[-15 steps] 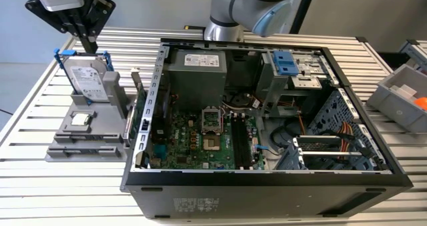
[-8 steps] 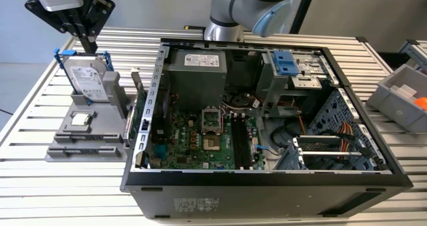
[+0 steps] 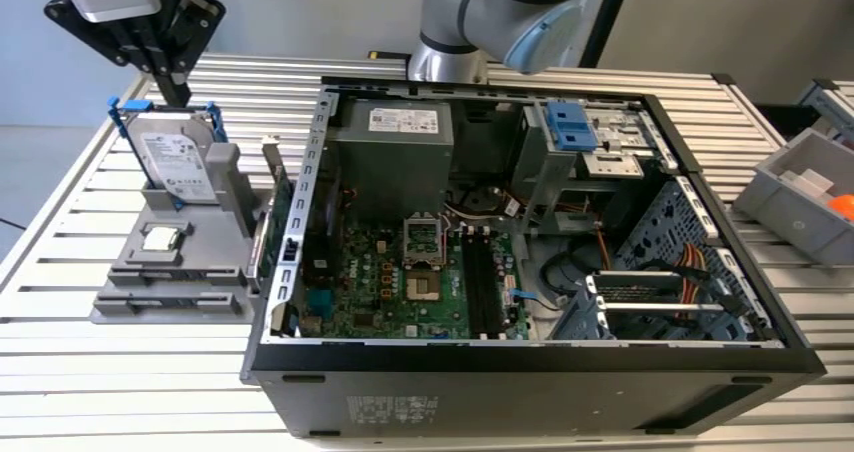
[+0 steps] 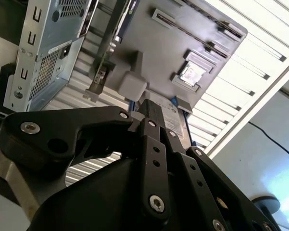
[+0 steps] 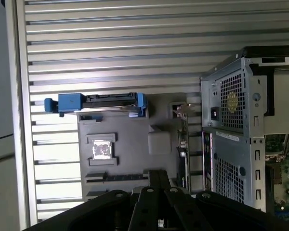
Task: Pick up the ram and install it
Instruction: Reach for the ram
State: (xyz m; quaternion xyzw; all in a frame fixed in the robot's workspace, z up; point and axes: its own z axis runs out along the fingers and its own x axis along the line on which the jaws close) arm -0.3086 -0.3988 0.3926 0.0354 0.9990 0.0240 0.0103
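Observation:
My gripper (image 3: 174, 92) hangs at the exterior view's far left, above the back end of the grey parts holder (image 3: 134, 302). Its black fingers (image 5: 158, 175) are pressed together with nothing between them; the tips (image 4: 153, 108) point down at the holder (image 4: 149, 48). A thin dark strip (image 5: 116, 177) lies edge-on in a slot of the holder (image 5: 134, 159); I cannot tell whether it is the ram. The black motherboard slots (image 3: 482, 282) lie inside the open computer case (image 3: 534, 372), well to the exterior view's right of the gripper.
A silver hard drive (image 3: 175, 158) in a blue-tabbed frame stands upright in the holder below the gripper. A small square processor chip (image 3: 160, 239) lies in front of it. An expansion card (image 3: 271, 207) stands between holder and case. A grey bin (image 3: 801, 187) sits at the far right.

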